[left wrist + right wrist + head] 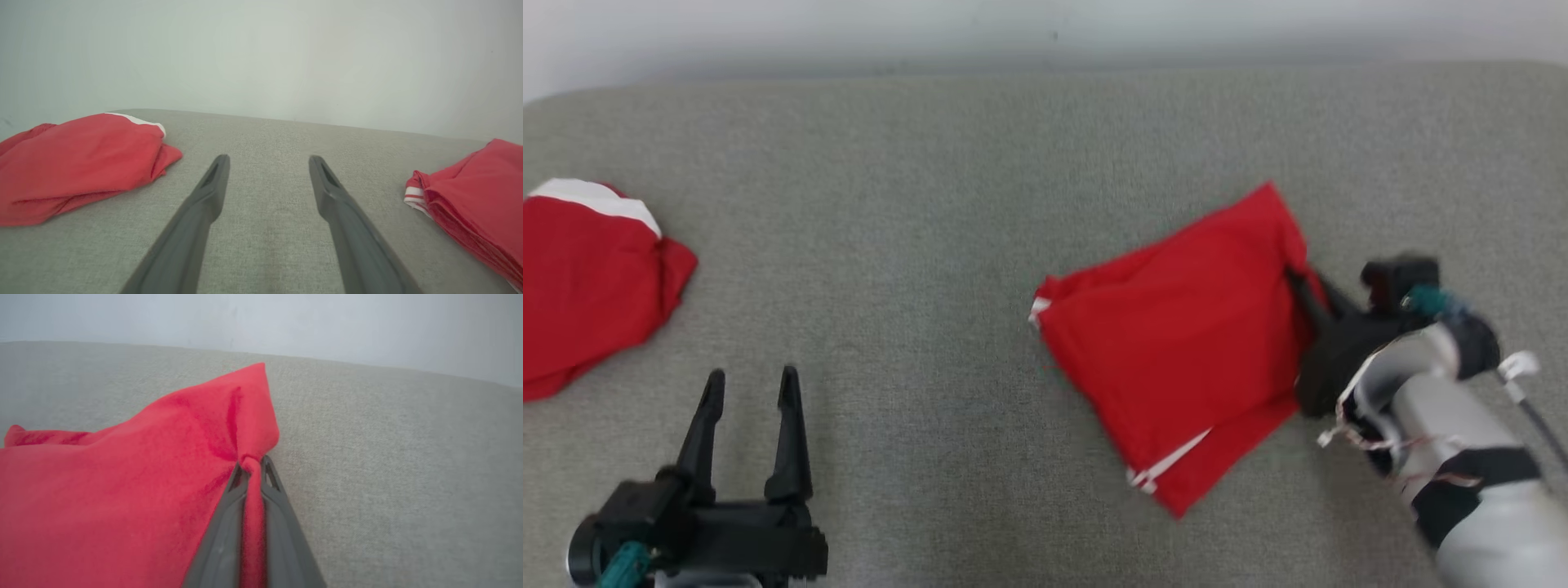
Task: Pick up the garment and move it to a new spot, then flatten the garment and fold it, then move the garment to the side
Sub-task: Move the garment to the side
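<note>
One broad grey cushioned surface [915,163] bears everything here and is the nearest thing to a holder in the scene: two red pieces lie on it, well apart, with bare fabric between them. The larger in the head view is the garment [1176,343], right of the middle. It lies as a roughly rectangular, layered packet with white trim peeping out at its near and left corners. The stacked edges seen from the left wrist suggest that the flattening and folding are done. The second red cloth [588,278], with a white band along its top, sits looser and more rumpled at the far left; whether it is a finished piece put aside I cannot tell. The right gripper [1297,278] has its two fingers pinched together on the garment's right-hand edge, and the right wrist view shows a ridge of red cloth squeezed between them, the fabric puckering toward the bite. So I judge the last step, carrying the folded garment to the side, to be only at its start: the packet rests on the surface, raised at most along the pinched edge, and the whole move is left to do. The left gripper [752,377] hovers at the near left, fingers spread wide with nothing between them, over bare surface between the two cloths
</note>
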Available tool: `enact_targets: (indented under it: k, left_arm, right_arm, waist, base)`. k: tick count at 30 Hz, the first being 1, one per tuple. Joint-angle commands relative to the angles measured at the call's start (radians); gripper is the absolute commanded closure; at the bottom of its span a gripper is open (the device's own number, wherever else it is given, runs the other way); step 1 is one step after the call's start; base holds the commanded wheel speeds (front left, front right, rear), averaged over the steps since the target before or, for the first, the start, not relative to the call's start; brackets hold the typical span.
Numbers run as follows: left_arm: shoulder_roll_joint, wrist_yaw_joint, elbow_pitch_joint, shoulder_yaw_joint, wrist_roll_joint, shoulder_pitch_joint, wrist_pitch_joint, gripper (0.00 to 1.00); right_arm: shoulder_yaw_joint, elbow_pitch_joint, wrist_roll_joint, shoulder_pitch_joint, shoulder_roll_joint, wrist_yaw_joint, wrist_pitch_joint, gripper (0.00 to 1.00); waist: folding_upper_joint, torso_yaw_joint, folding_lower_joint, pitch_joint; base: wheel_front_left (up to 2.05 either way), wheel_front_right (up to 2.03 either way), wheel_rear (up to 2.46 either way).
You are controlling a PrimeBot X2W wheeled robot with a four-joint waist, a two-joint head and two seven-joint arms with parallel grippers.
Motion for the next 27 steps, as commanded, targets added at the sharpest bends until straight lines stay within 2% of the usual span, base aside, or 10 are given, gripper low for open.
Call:
enact_targets:
  k: [1, 10, 16, 21, 27]
  left_arm:
    - [0.0, -0.001, -0.009, -0.003, 0.008, -0.023, 0.0, 0.0]
    - [0.025, -0.016, -0.091, 0.015, 0.03, -0.123, 0.0, 0.0]
    - [0.046, -0.018, -0.171, 0.036, 0.033, -0.144, 0.0, 0.0]
    - [0.072, -0.022, -0.223, 0.04, 0.041, -0.137, 0.0, 0.0]
    - [0.091, -0.023, -0.259, 0.041, 0.041, -0.12, 0.0, 0.0]
  right_arm:
    - [0.003, -0.009, 0.008, -0.028, -0.021, -0.003, 0.004, 1.0]
    - [0.009, -0.072, 0.033, -0.241, -0.207, -0.003, 0.061, 1.0]
    - [0.0, -0.111, 0.035, -0.346, -0.331, -0.003, 0.089, 1.0]
    - [0.009, -0.141, 0.002, -0.394, -0.397, -0.003, 0.126, 1.0]
    - [-0.005, -0.146, -0.019, -0.445, -0.446, -0.003, 0.167, 1.0]
  waist:
    - [-0.0001, -0.028, -0.0001, 0.091]
    - [-0.0001, -0.13, -0.0001, 0.295]
    - [-0.0001, -0.192, -0.0001, 0.382]
    - [-0.0001, -0.223, -0.0001, 0.426]
    - [-0.0001, -0.233, -0.0001, 0.446]
  base:
    - [0.0, 0.0, 0.0]
    - [0.0, 0.0, 0.0]
    - [0.0, 0.0, 0.0]
    - [0.0, 0.0, 0.0]
    - [0.0, 0.0, 0.0]
